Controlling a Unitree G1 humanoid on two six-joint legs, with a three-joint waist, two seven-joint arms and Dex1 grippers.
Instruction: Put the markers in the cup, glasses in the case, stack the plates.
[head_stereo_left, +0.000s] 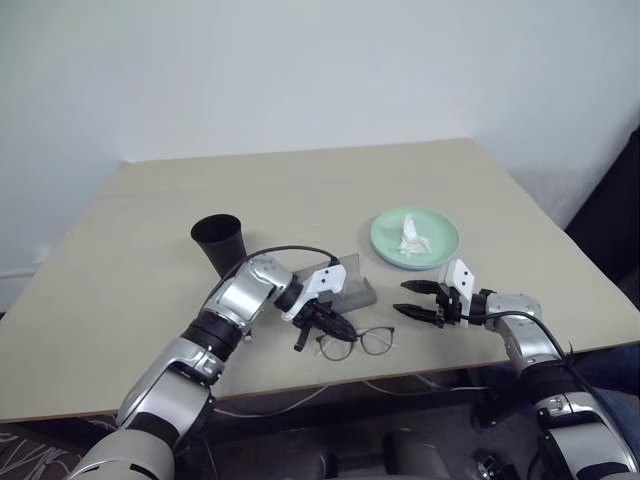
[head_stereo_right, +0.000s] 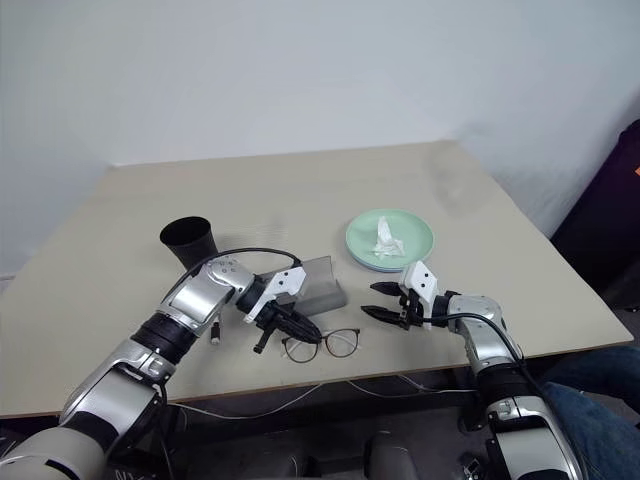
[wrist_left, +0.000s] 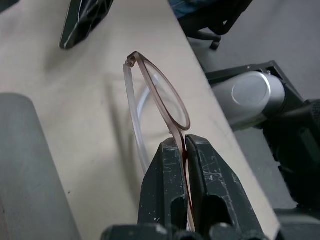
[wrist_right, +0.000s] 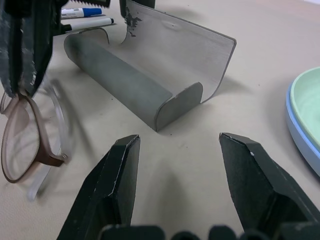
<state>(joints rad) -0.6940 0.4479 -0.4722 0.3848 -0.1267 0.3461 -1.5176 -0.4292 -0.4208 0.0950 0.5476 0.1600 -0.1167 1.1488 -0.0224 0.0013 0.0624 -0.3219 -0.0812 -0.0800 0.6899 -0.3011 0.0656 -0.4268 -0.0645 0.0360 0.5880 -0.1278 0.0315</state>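
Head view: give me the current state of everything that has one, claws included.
glasses: on the table, frame pinched by left claw
case: open, empty
plates: stacked, mint green on light blue, tissue on top
cup: lying tilted on the table
markers: lying on the table, not in cup
left claw: shut on glasses
right claw: open, empty

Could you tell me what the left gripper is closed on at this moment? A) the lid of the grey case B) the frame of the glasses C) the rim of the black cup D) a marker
B: the left gripper is pinched shut on the thin frame of the glasses, beside the open case, while the right gripper stands open and holds nothing.
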